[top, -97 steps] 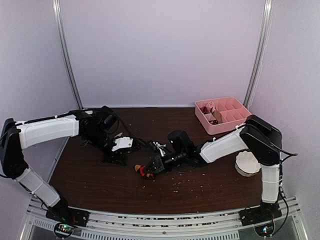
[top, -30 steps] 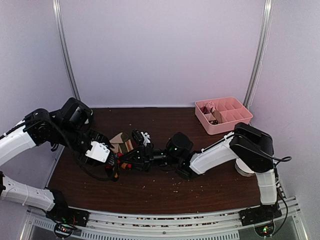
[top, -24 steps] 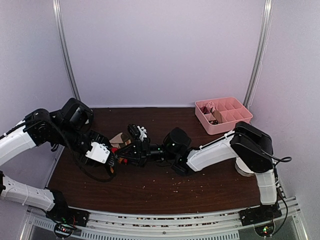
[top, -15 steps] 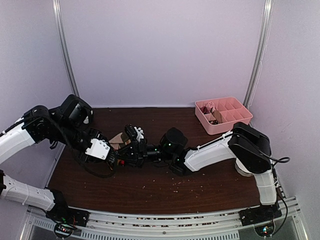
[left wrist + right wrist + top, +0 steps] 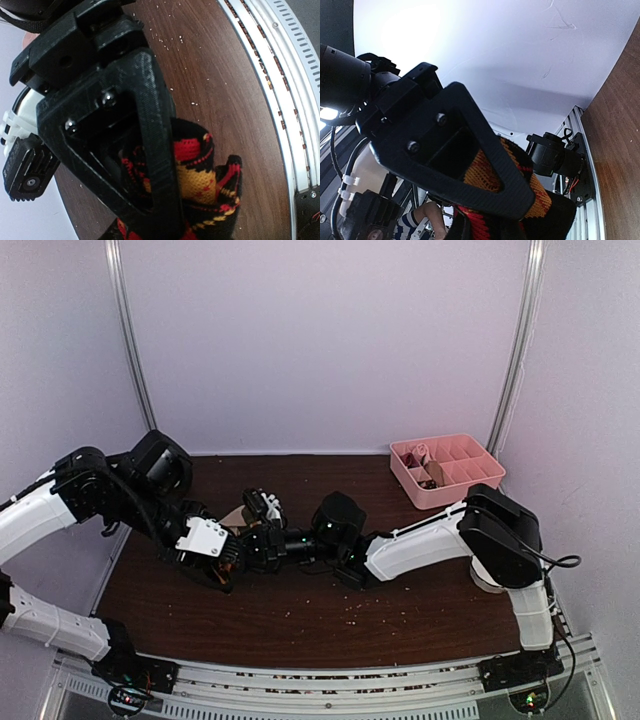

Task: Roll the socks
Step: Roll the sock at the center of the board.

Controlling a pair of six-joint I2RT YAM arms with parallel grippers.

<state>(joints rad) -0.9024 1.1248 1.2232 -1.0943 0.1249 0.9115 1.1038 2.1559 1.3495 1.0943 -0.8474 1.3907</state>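
Note:
The black argyle sock (image 5: pixel 202 175) with red and orange diamonds is bunched between both grippers, well above the table at centre left. My left gripper (image 5: pixel 226 562) is closing on it; in the left wrist view (image 5: pixel 167 212) the fabric wraps round the black finger (image 5: pixel 155 150). My right gripper (image 5: pixel 256 540) is shut on the argyle sock (image 5: pixel 545 200), which bulges behind its finger (image 5: pixel 490 150). In the top view only a sliver of this sock (image 5: pixel 238 562) shows. The beige-tan sock (image 5: pixel 236 516) lies just behind the grippers, mostly hidden.
A pink divided tray (image 5: pixel 472 480) stands at the back right of the brown table (image 5: pixel 330 615). A white bowl (image 5: pixel 492 570) sits at the right edge behind the right arm. Crumbs are scattered over the table. The metal front rail (image 5: pixel 280 70) runs along the near edge.
The right arm has stretched leftward carrying the argyle sock. The left gripper has risen and is closing on the same sock; both have drifted a little left.

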